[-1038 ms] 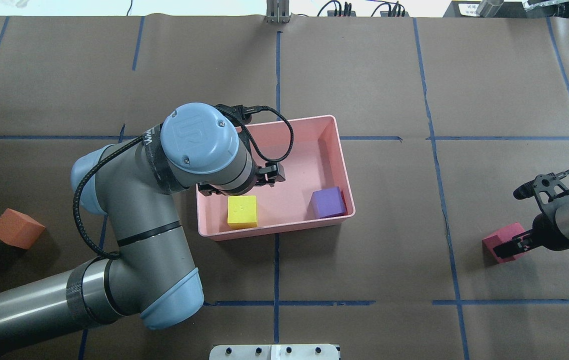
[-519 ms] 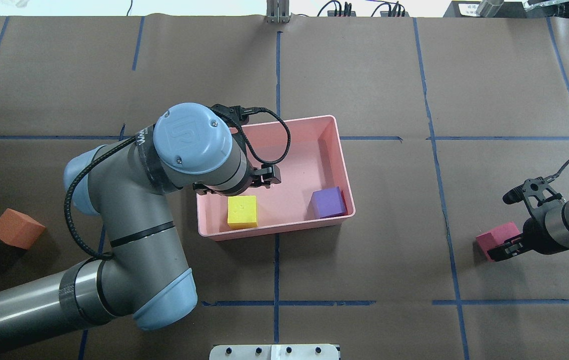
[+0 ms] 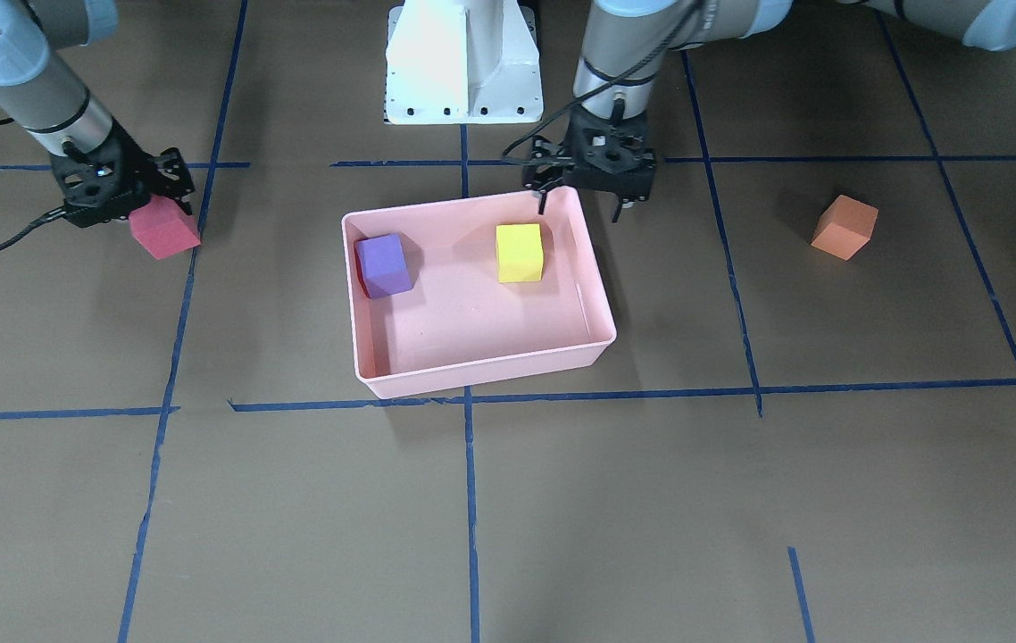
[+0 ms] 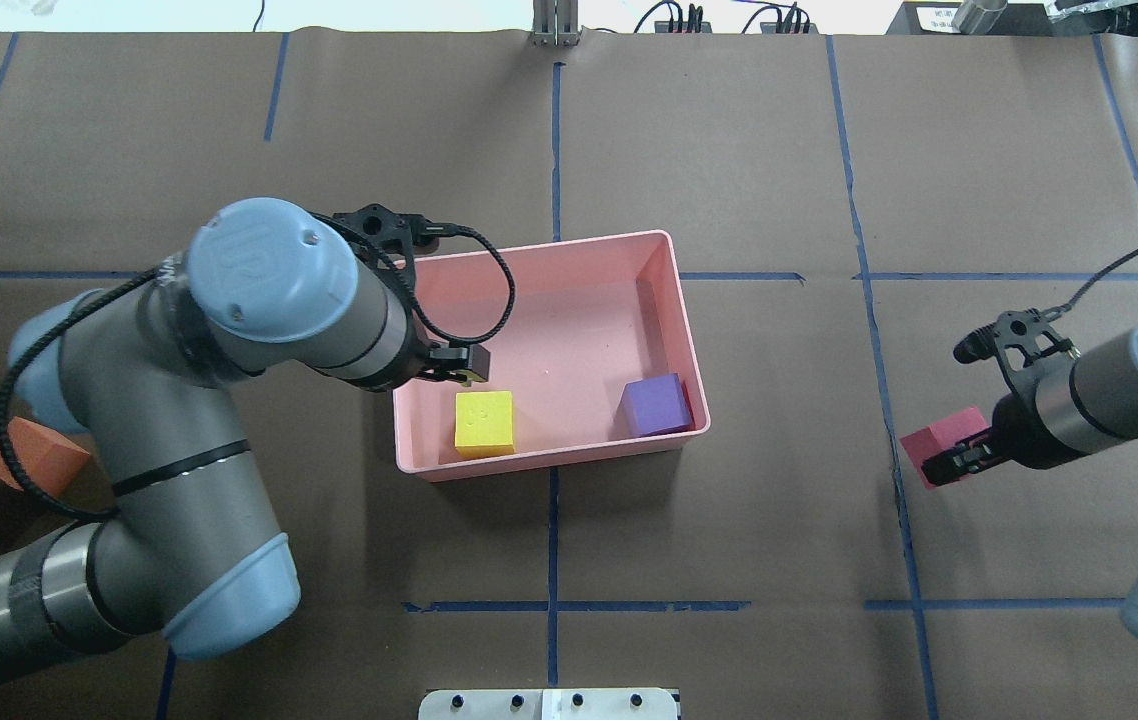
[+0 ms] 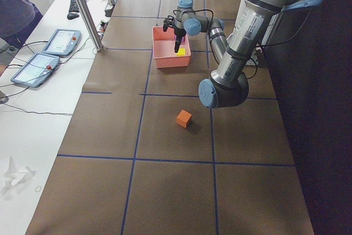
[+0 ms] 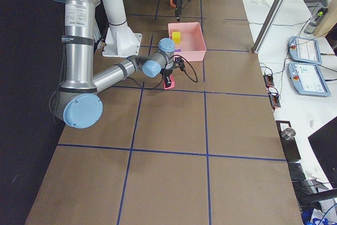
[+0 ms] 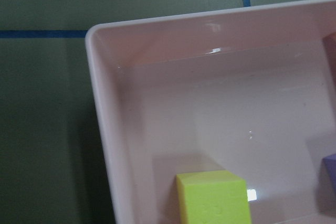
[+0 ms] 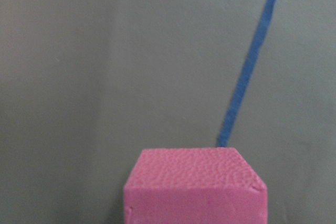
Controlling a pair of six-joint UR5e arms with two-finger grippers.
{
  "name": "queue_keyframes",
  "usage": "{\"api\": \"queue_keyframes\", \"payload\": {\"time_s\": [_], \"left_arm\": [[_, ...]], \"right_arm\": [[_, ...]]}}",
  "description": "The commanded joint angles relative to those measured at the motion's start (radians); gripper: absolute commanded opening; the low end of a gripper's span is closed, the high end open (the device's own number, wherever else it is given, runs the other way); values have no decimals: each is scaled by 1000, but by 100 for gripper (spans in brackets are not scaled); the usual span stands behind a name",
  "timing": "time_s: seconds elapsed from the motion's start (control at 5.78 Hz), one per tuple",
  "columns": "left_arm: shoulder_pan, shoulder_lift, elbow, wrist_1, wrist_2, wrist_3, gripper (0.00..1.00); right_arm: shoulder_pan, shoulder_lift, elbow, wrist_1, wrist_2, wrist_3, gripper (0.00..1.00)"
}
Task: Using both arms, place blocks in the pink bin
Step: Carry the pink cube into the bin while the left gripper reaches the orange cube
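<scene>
The pink bin (image 4: 569,330) is a shallow light-pink tray with sloped walls and a thin rim, lying about at the middle of the overhead view on the brown table (image 4: 779,520). Two of the small matte foam cubes sit on its floor along the lower wall: the yellow block (image 4: 484,423) toward the lower left corner and the purple block (image 4: 658,404) tucked into the lower right corner, well apart from each other. The orange block (image 3: 845,227) lies on the table at the far left of the overhead view, half covered there by the left arm (image 4: 269,290). The red block (image 4: 932,438) is at the right of that view, well away from the bin and tilted (its top face looks rough and pinkish in the right wrist view).

The left gripper (image 3: 579,208) hangs over the bin's left wall with its fingers spread and nothing between them. The right gripper (image 4: 951,457) is closed on the red block.

A second ago the left gripper hung further inside the bin, above the yellow block; it has since drawn back toward the left of the frame. The right arm (image 4: 1089,410) has carried the red block up and leftward, nearer the bin. The yellow, purple and orange blocks have not shifted.
</scene>
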Motion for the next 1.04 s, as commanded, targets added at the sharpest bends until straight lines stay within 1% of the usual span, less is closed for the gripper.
{"api": "queue_keyframes", "payload": {"time_s": [0.0, 0.17, 0.35, 0.52, 0.69, 0.86], "left_arm": [[-79, 187, -97, -22, -45, 226, 100], [-122, 302, -145, -72, -50, 324, 100], [-139, 404, -150, -143, -48, 405, 100], [-139, 502, -150, -256, -48, 427, 100], [-139, 609, -139, -400, -48, 429, 100], [-139, 701, -88, -567, -48, 494, 100]], "right_arm": [[-2, 341, 0, -356, 2, 121, 28], [-8, 525, -61, -467, 1, 248, 28], [-34, 648, -176, -457, -7, 332, 31], [-52, 733, -277, -404, -11, 408, 38], [-77, 798, -374, -355, -37, 475, 68], [-120, 838, -411, -342, -141, 555, 100]]}}
